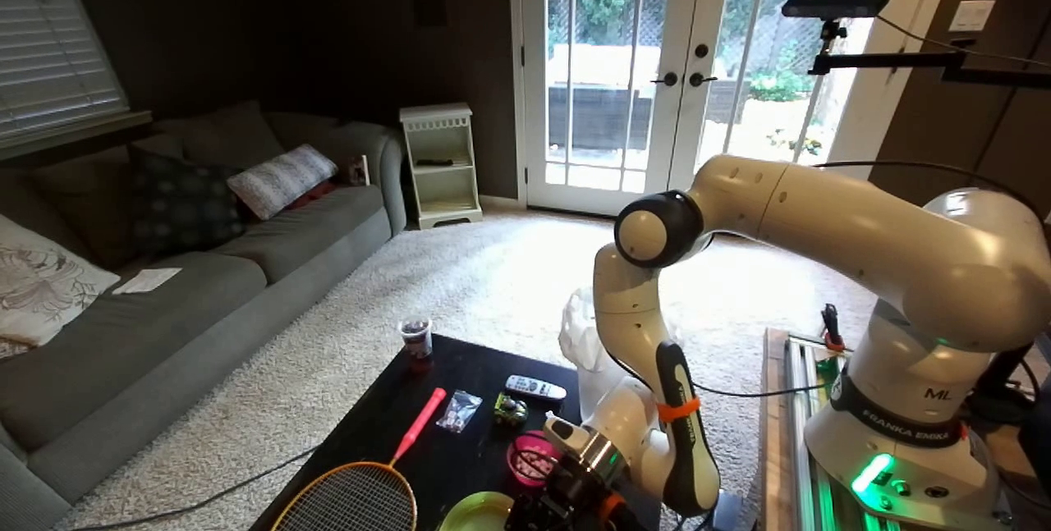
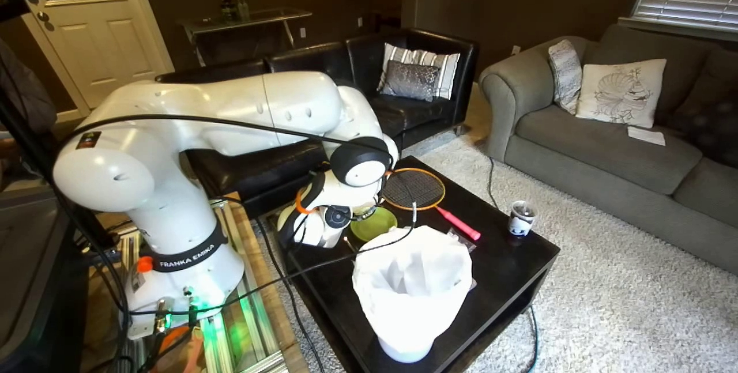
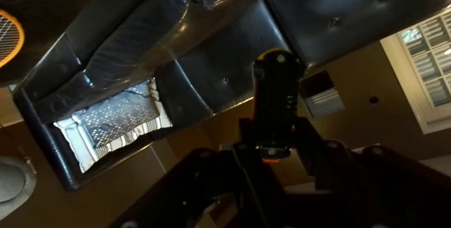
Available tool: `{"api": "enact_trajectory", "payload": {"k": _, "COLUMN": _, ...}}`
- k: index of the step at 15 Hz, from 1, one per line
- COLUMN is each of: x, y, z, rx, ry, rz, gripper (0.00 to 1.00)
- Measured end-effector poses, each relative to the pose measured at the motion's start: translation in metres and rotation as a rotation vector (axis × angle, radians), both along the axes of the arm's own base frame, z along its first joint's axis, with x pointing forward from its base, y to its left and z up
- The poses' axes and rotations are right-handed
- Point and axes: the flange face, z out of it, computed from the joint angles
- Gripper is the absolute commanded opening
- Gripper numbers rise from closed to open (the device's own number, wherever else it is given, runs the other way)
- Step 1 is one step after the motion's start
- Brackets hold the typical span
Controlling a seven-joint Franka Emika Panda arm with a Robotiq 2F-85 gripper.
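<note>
In the wrist view my gripper (image 3: pixel 275 133) has a dark elongated object (image 3: pixel 276 83) between its fingers. The object has a rounded far end with a yellowish edge, and a small orange-red mark at its near end. It is too dark to tell what it is. In an exterior view the gripper (image 1: pixel 554 494) is low over the dark table, beside a pink bowl (image 1: pixel 535 437) with pale pieces in it and a green plate (image 1: pixel 476 510). The plate also shows in an exterior view (image 2: pixel 373 224), where the arm hides the gripper.
On the table (image 2: pixel 501 269) are a racket (image 1: pixel 349 506), a remote (image 1: pixel 535 387), a small green toy vehicle (image 1: pixel 510 409), a clear bag (image 1: pixel 460 411) and a cup (image 1: pixel 416 337). A white lined bin (image 2: pixel 412 292) stands by the table. A black leather sofa (image 3: pixel 225 62) lies ahead.
</note>
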Motion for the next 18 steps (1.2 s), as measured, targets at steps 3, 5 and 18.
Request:
{"api": "enact_trajectory", "payload": {"k": 3, "x": 0.008, "y": -0.012, "z": 0.002, "rx": 0.008, "ry": -0.001, "rz": -0.039, "gripper": 0.67}}
{"api": "enact_trajectory", "payload": {"k": 5, "x": 0.006, "y": -0.016, "z": 0.000, "rx": 0.002, "ry": 0.009, "rz": -0.039, "gripper": 0.81}}
{"api": "enact_trajectory", "payload": {"k": 18, "x": -0.002, "y": -0.016, "z": -0.006, "rx": -0.012, "ry": 0.023, "rz": -0.006, "gripper": 1.00}}
